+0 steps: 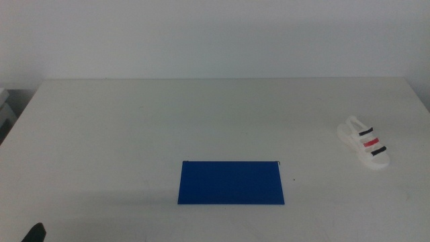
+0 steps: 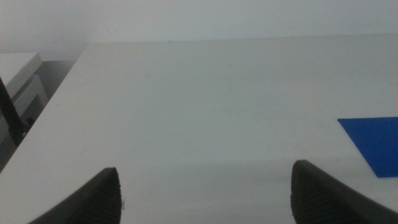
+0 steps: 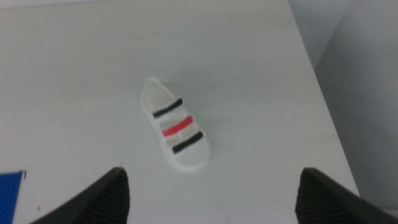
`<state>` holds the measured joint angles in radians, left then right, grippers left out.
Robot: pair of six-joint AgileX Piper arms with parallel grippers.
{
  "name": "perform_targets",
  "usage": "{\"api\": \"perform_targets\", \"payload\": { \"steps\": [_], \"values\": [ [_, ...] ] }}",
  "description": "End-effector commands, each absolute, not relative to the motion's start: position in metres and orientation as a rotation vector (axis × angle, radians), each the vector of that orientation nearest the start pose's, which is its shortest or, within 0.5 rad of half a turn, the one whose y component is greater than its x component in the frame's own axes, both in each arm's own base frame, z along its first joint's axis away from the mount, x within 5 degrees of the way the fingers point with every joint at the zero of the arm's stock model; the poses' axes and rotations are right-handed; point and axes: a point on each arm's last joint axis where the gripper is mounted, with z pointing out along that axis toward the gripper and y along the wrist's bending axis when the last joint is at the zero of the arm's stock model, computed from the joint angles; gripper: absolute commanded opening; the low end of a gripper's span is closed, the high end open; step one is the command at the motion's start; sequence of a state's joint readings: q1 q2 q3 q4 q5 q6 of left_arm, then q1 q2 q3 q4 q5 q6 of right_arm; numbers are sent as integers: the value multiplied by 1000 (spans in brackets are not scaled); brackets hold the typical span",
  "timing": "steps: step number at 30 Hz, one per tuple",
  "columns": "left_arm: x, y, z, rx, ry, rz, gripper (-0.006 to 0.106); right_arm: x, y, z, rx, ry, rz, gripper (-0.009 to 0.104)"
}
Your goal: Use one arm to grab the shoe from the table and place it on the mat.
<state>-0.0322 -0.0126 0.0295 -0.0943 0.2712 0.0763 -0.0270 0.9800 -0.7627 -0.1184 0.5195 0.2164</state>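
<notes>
Right gripper: jaws wide apart, nothing between them, held above the table. Shoe ahead of the jaws, in line with the gap between them, well clear of both tips. Flat on its sole, upright, set at a slant to the jaws. Two black straps with one red strap between. Close to the table's right edge, apart from the mat, of which only a blue corner shows beside the one jaw.

Left gripper: jaws wide apart, nothing between them, held over bare table surface. Mat corner visible off to one side of the jaws, beyond the one tip; shoe out of this wrist view. In the middle view, only a dark tip of this gripper visible at the bottom edge, near the left corner.

Middle view layout: mat flat on the table, near the front edge, roughly central. Shoe far to the right of the mat, well apart from it, not touching it. Right gripper outside the middle view.
</notes>
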Motion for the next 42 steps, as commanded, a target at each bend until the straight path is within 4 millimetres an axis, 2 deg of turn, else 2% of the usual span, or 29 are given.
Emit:
{"api": "perform_targets", "payload": {
  "steps": [1,6,14,20,25,29,42],
  "values": [
    [55,-4,185,21,1684,-65,94,217,-13,334,184,2148,-26,92],
    [55,-4,185,21,1684,-65,94,254,-13,345,238,2199,16,92],
    [55,-4,185,21,1684,-65,94,311,-16,350,292,2260,27,92],
    [55,-4,185,21,1684,-65,94,349,-17,342,313,2320,23,92],
    [55,-4,185,21,1684,-65,94,372,-18,337,421,2329,64,92],
    [55,-4,185,21,1684,-65,94,380,-17,331,512,2326,100,92],
    [55,-4,185,21,1684,-65,94,381,-9,330,907,2240,380,92]
  ]
}}
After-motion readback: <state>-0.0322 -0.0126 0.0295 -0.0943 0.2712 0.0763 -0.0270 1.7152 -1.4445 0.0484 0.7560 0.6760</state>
